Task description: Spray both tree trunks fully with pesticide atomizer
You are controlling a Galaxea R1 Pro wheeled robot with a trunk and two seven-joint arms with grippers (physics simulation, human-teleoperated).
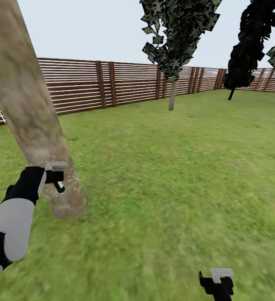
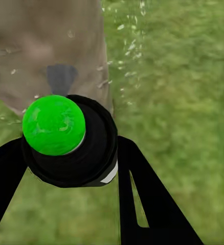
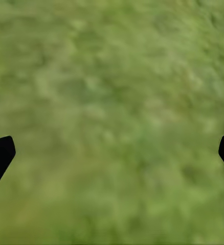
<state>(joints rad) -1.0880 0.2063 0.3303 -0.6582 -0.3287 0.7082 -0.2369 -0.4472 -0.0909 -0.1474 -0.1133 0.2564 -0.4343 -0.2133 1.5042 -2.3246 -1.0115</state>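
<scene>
Your left gripper at the lower left of the head view is clamped on the atomizer, whose green-capped black body sits between the two black fingers in the left wrist view. The leaning trunk lies just ahead of the nozzle, its long axis running from the upper left of the frame down to its base at the grass. White droplets fleck the bark beside the gripper, so spraying here looks under way, low on the trunk. Most of the trunk rises above the nozzle, so the coming move likely turns on aiming higher along that lean.

Your right gripper, at the bottom right, hangs over grass with its jaws wide apart and nothing between them.

The second tree stands well apart at upper centre, near the fence, with open lawn between.
</scene>
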